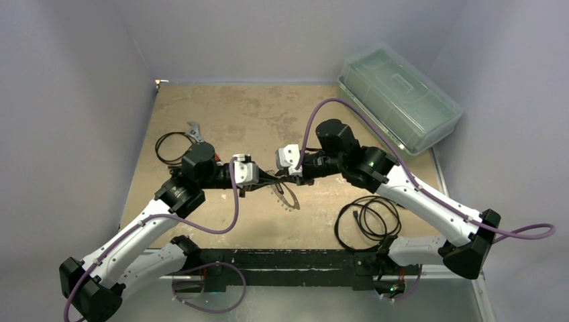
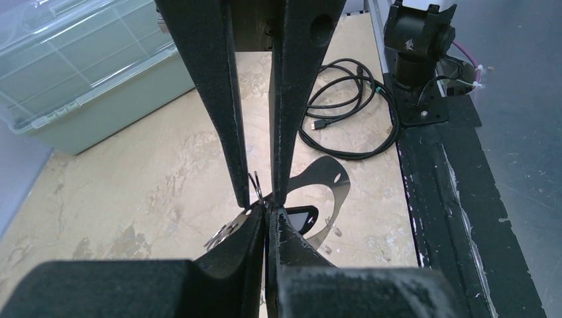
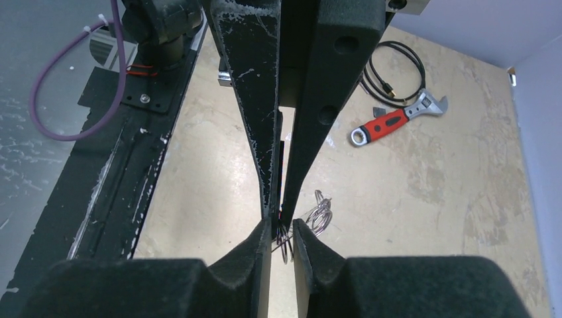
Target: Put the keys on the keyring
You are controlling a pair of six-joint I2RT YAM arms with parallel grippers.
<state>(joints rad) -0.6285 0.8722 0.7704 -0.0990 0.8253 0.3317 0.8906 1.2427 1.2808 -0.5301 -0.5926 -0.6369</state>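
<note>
The keyring [image 1: 289,195] is a flat grey metal loop hanging in the air between my two grippers at the table's middle. My left gripper [image 2: 266,211] is shut on its rim. The key [image 2: 302,218], with its black head, hangs just right of the left fingertips, and silver metal bits [image 2: 224,232] hang to their left. My right gripper [image 3: 283,232] faces the left one tip to tip. Its fingers stand a narrow gap apart with the wire coils [image 3: 285,244] pinched between them. More small rings [image 3: 319,216] hang beside the tips. The left gripper [image 1: 263,180] and the right gripper [image 1: 287,176] meet in the top view.
A red-handled wrench [image 3: 391,121] and a coiled black cable [image 1: 169,146] lie at the left rear. Another black cable coil [image 1: 371,220] lies front right. A clear lidded plastic box [image 1: 400,98] sits at the back right. The black base rail [image 1: 282,260] runs along the near edge.
</note>
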